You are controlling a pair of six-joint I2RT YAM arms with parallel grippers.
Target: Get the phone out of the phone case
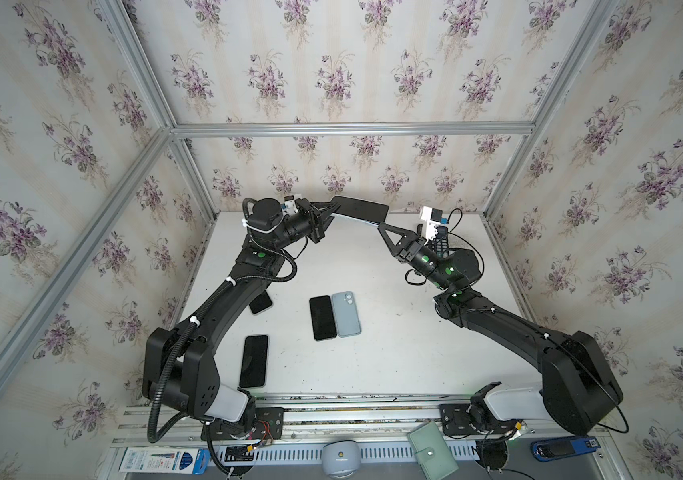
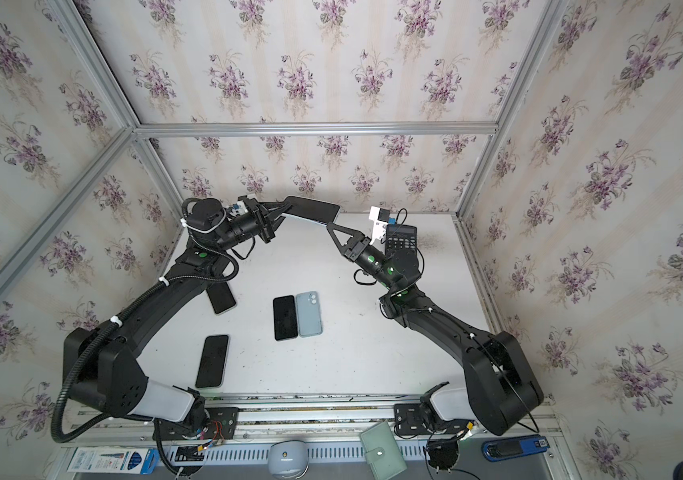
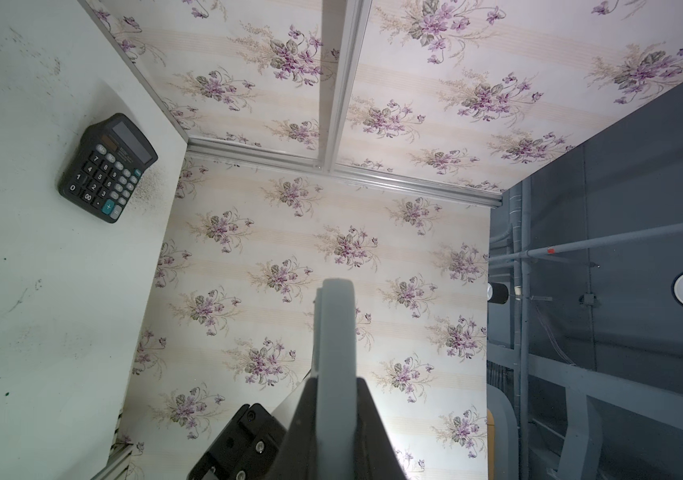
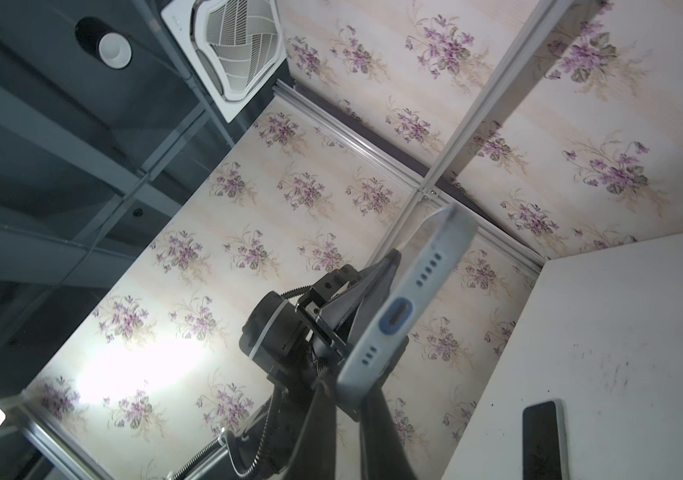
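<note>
finds a dark-screened slab phone (image 1: 366,208) seated in a pale blue-grey soft phone case (image 4: 393,316), held in the air over the far edge of the white bench (image 1: 393,353), tilted, dark face toward the top camera. shows the left pincer (image 1: 327,214) clamped tight on one short end of the phone case and the right pincer (image 1: 381,226) clamped tight at a corner of the opposite end. in the right wrist view, places that pincer's fingers either side of the bottom edge, beside a blue-ringed charging slot and rows of small speaker holes. cannot tell whether fully seated or partly lifted.

on the bench below, picks out a black phone lying screen up (image 1: 323,318), touching side by side a pale blue-grey cased handset lying back up (image 1: 346,313) with twin lenses showing. adds a dark phone with a pale rim (image 1: 254,360) near the left arm's base, and one more dark handset (image 1: 260,302) half under that arm.

reads digits, 00 and a teal + on the black desk calculator (image 3: 109,168) near the far right corner; maker's line above the keys too small to read. same for the print on the blue-and-white carton (image 1: 163,459) and the label on the blue-and-black gadget (image 1: 564,449) on the front ledge, either side of a sage-green snap wallet (image 1: 433,451).
</note>
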